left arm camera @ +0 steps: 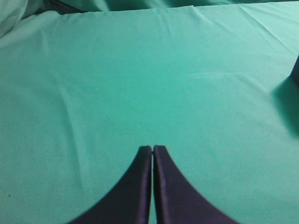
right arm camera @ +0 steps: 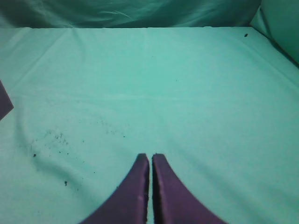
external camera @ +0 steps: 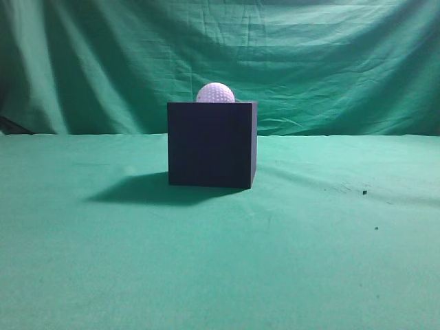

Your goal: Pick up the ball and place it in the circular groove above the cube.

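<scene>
The dark cube (external camera: 211, 144) stands in the middle of the green cloth. The white dimpled ball (external camera: 215, 93) rests on top of it, its lower part hidden behind the cube's top edge. Neither arm shows in the exterior view. My left gripper (left arm camera: 152, 148) is shut and empty over bare cloth; a sliver of the cube (left arm camera: 295, 70) shows at that view's right edge. My right gripper (right arm camera: 150, 157) is shut and empty over bare cloth; a corner of the cube (right arm camera: 3, 103) shows at that view's left edge.
Green cloth (external camera: 220, 261) covers the table and hangs as a backdrop (external camera: 309, 55). Small dark specks (right arm camera: 51, 140) lie on the cloth left of the right gripper. The cube casts a shadow (external camera: 137, 191) to its left.
</scene>
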Robot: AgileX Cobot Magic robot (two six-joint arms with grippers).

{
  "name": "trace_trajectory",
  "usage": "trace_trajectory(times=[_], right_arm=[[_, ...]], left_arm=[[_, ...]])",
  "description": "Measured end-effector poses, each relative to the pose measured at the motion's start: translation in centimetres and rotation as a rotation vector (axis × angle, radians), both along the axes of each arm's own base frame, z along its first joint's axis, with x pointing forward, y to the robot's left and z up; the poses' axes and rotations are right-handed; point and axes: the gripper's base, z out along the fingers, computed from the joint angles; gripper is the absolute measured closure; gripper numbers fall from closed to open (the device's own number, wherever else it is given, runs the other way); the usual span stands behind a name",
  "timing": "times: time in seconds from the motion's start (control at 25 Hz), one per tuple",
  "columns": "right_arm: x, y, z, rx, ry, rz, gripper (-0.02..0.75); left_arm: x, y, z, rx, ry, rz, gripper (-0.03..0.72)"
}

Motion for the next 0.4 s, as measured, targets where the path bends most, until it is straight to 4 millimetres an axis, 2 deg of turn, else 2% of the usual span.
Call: trace_trajectory(times=[0.4], right_arm=[[0.00,0.00,0.00,-0.004,0.000,0.001,0.738]], left_arm=[[0.00,0.00,0.00,0.000,0.000,0.000,0.688]])
